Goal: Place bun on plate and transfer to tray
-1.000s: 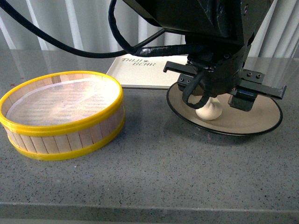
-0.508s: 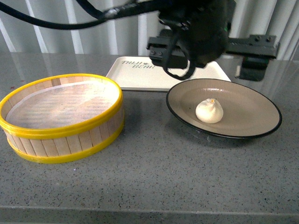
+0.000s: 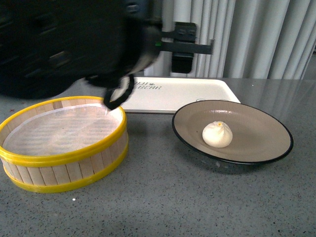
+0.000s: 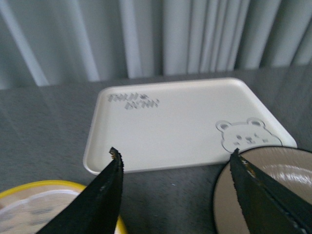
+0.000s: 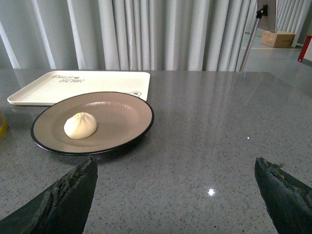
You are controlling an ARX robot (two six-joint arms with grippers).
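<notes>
At centre right the bun [image 3: 217,134] lies loose on the plate [image 3: 256,148], left pincer [image 4: 175,155] and right pincer [image 5: 174,163] spread empty; a tilted carry to the tray [image 3: 197,94] could roll it off.

We count one bun [image 3: 217,134], one plate [image 3: 269,129], one tray [image 3: 190,93] and one yellow-rimmed steamer basket [image 3: 74,170], all on one table [image 3: 163,197]. One left pincer [image 4: 174,155] plus one right pincer [image 5: 175,163] makes two, with two fingers [image 4: 105,195] showing on each. On the tray we get one printed bear face [image 4: 246,136] and one block of lettering [image 4: 132,101]. One cardboard box [image 5: 279,38] off the table, past its far edge.
</notes>
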